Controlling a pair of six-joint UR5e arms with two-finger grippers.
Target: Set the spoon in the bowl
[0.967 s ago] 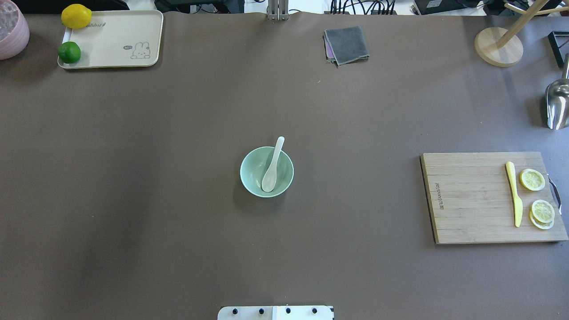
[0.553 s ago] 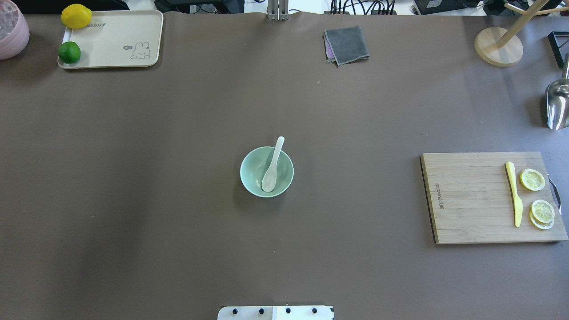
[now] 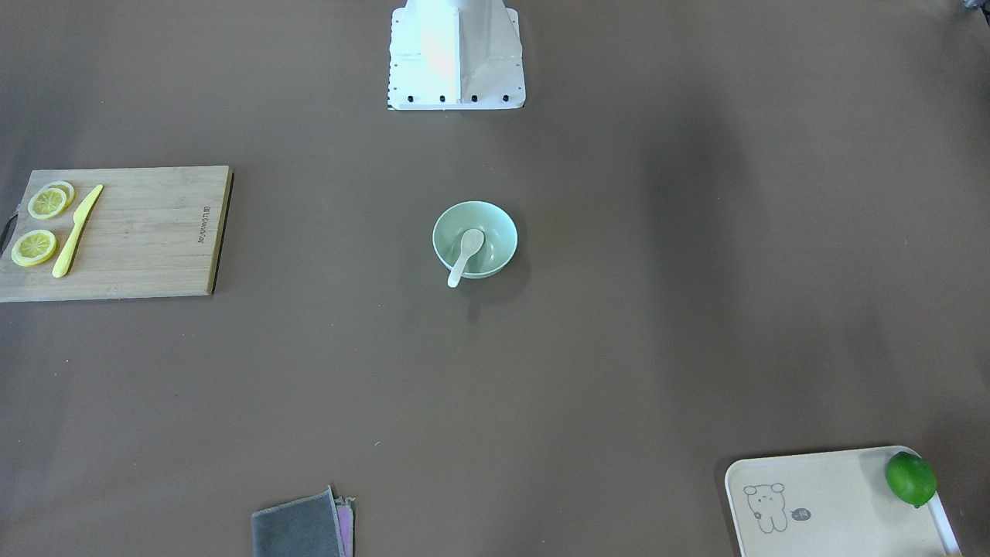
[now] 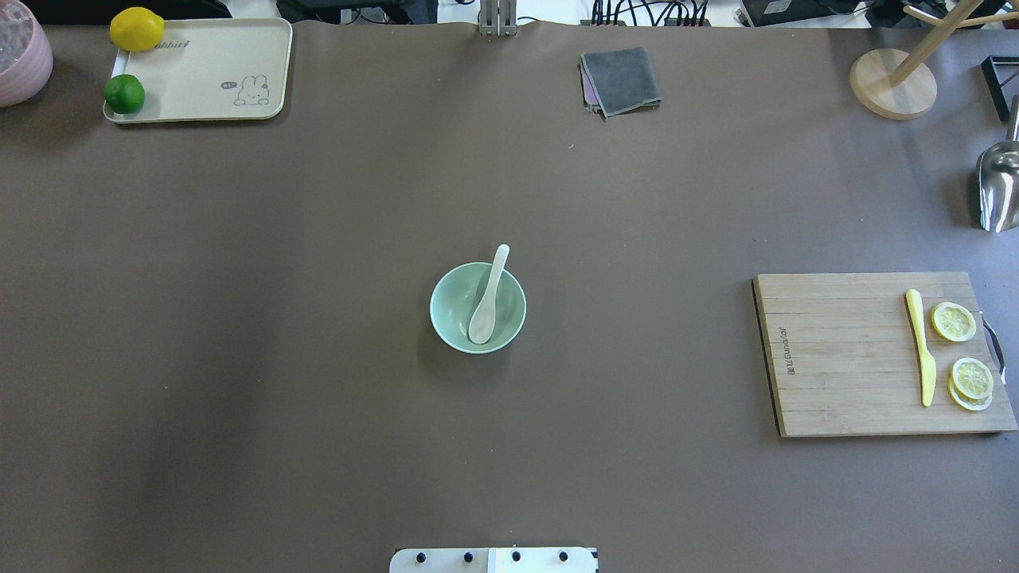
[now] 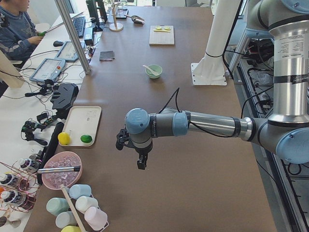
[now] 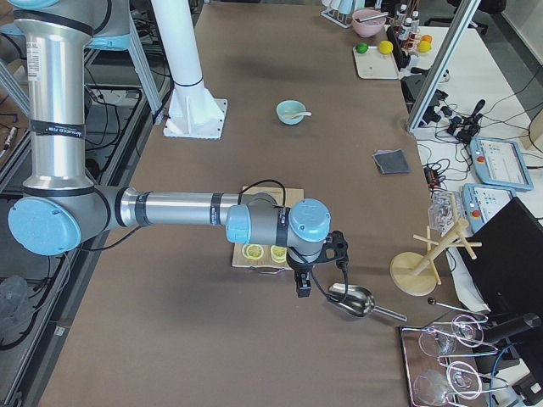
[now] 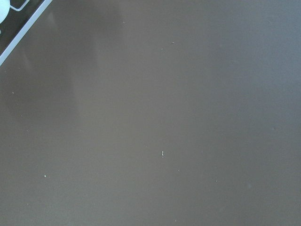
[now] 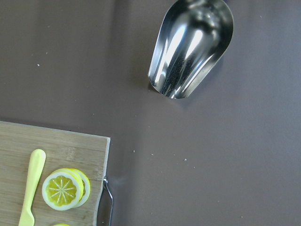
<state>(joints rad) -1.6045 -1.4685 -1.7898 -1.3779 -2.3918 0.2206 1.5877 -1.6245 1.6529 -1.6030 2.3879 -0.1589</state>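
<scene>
The brown table (image 4: 239, 318) has a tray (image 4: 207, 72) far to the left of the bowl (image 4: 450, 306). The white spoon (image 4: 487, 302) sits in the bowl with its handle over the rim, and a wooden board (image 4: 836, 358) lies to the bowl's right. The left gripper (image 5: 140, 163) and right gripper (image 6: 302, 285) are far from the bowl, and I cannot tell if they are open.

white spoon (image 4: 486, 299) | scoop inside mint bowl (image 4: 450, 306); handle over rim
</scene>
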